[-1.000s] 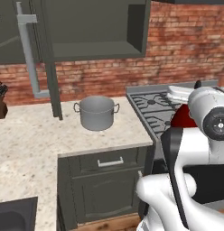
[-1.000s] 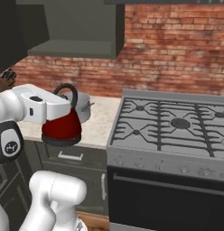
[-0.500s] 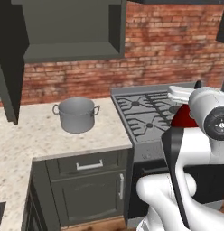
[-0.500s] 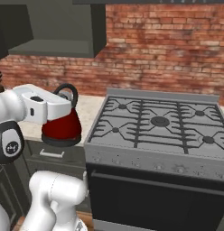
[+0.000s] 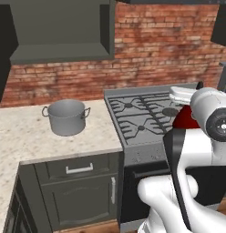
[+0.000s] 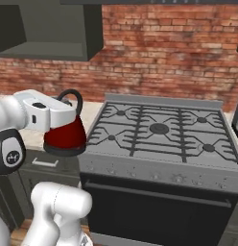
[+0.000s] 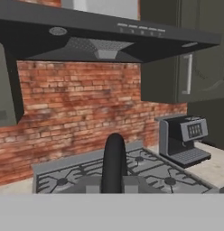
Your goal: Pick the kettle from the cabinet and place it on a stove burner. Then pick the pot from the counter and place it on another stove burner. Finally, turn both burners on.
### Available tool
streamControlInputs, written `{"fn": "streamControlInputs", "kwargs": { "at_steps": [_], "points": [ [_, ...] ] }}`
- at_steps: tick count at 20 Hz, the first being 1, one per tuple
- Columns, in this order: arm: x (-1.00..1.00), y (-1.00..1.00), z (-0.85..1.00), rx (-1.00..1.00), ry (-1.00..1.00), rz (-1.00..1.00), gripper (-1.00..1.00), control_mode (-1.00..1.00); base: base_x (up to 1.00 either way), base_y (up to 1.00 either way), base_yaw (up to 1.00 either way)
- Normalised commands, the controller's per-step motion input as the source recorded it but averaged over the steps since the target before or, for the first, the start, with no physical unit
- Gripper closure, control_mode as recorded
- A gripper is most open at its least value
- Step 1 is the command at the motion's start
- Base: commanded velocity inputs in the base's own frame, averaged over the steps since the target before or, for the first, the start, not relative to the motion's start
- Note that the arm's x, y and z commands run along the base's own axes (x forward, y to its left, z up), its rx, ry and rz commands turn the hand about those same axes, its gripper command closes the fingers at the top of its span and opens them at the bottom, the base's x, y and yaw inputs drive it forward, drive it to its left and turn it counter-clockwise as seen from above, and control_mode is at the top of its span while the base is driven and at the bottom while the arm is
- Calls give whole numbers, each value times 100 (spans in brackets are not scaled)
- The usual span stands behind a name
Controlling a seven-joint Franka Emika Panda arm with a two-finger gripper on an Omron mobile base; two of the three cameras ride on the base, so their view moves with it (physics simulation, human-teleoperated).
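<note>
My gripper [image 6: 74, 111] is shut on the black loop handle of the red kettle [image 6: 65, 135], which hangs upright in the air by the stove's left front corner. In the left base view the kettle [image 5: 184, 119] peeks out red behind my arm. In the hand view its handle [image 7: 114, 160] rises between my fingertips, with the stove burners [image 7: 138, 159] beyond. The grey cooktop carries several burners [image 6: 159, 128] under black grates. The grey pot [image 5: 66, 117] stands on the beige counter [image 5: 23, 136], left of the stove. The wall cabinet [image 5: 60, 32] above the pot stands open.
A range hood [image 7: 105, 40] hangs over the stove against the brick wall. A coffee machine [image 7: 184, 137] sits on the counter right of the stove, below a wall cabinet with a bar handle [image 7: 189, 72]. Base cabinets [image 5: 83, 186] and the oven front [image 6: 154, 211] lie below.
The base has driven right, so the whole scene slid left and the stove is now in front. The kettle stays in my shut gripper, unmoved relative to the arm.
</note>
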Motion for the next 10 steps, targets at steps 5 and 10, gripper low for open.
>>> {"fn": "streamControlInputs", "kwargs": {
  "at_steps": [5,10],
  "points": [
    [0,0,0,0,0,0,100,100,38,-32,1],
    [0,0,0,0,0,0,100,100,45,-29,2]
  ]
}}
